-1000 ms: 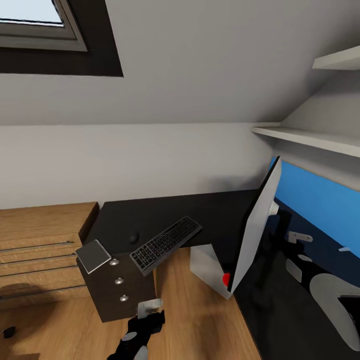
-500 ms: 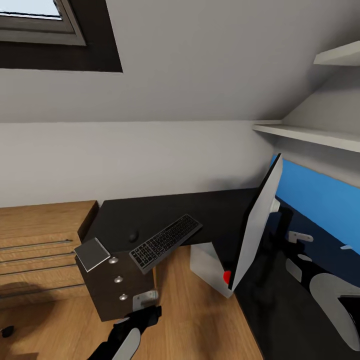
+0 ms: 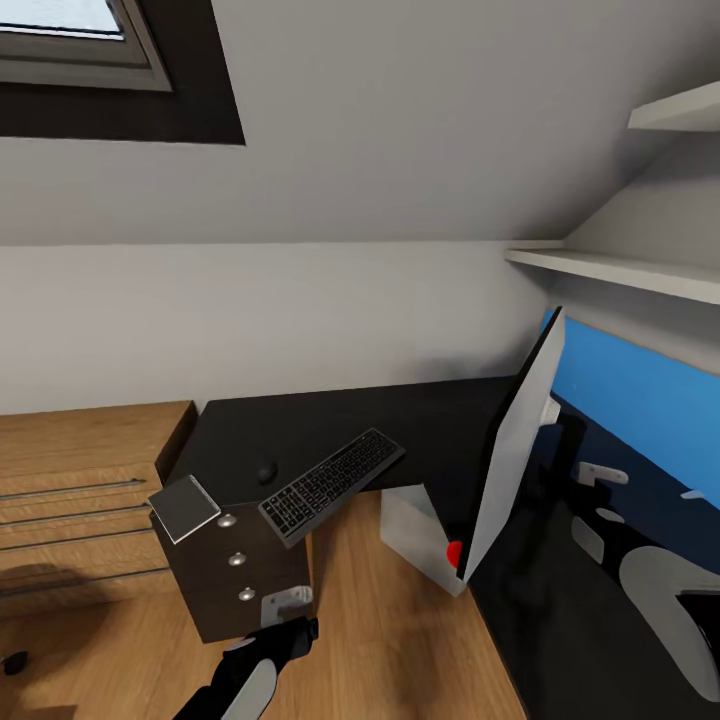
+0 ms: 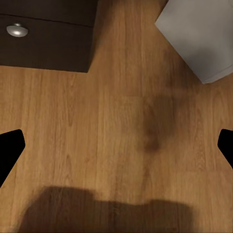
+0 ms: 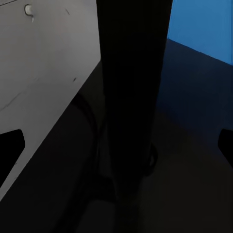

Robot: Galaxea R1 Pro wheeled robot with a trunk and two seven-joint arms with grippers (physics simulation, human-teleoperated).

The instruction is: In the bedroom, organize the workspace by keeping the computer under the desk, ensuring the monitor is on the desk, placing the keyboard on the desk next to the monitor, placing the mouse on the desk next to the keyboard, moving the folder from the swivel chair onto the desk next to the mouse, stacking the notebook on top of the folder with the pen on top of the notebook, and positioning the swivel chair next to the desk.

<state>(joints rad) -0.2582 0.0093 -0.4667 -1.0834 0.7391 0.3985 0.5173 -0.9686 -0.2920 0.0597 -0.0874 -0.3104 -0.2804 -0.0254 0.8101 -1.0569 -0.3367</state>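
**Desk with keyboard and mouse in front of me, monitor held on my right**

The keyboard (image 3: 332,486) lies slanted on the black desk (image 3: 350,425), with one corner sticking out over the front edge. The mouse (image 3: 267,473) sits on the desk just beside the keyboard. The monitor (image 3: 515,450) is tilted steeply at my right side, its dark screen turned left over the desk, and its dark stand crosses my right wrist view. The white computer (image 3: 415,540) stands on the wooden floor (image 3: 390,640) under the desk.

A grey notebook (image 3: 185,508) rests on the corner of the dark drawer unit (image 3: 235,575), which has three round knobs.

My left gripper (image 4: 116,150) hangs above the floor with its fingers wide apart, holding nothing. My right gripper (image 5: 116,145) has its fingers spread too, the monitor stand between them; if they touch it, I cannot tell.
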